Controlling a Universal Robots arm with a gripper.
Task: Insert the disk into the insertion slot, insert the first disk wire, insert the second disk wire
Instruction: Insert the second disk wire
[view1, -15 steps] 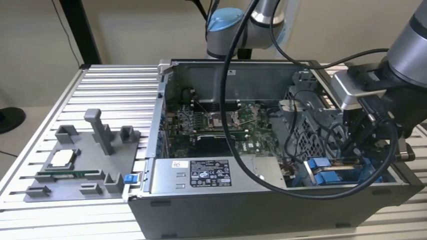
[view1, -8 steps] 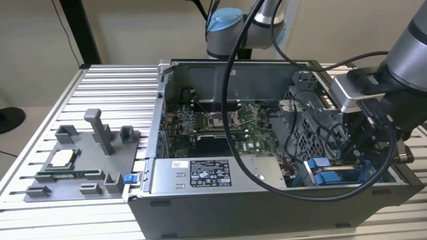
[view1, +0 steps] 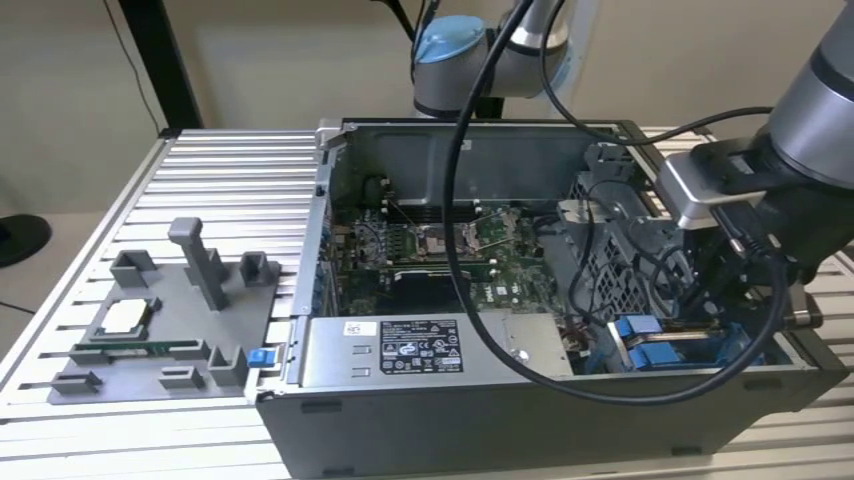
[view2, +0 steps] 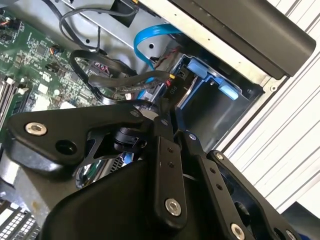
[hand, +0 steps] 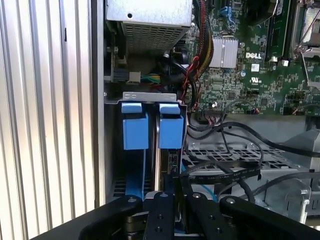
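The arm (view1: 827, 90) descends from the exterior view's upper right with its wrist (view1: 727, 180) angled downward, and the black tool (hand: 176, 200), seen in both wrist views, points straight down with its two fingers (view2: 167, 150) drawn close together, nearly parallel, around a dark connector.

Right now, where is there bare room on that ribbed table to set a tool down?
The ribbed aluminium table is bare behind the grey plastic parts tray, beside the open grey computer case. It is crowded inside the case, by the black cables and blue drive rails.
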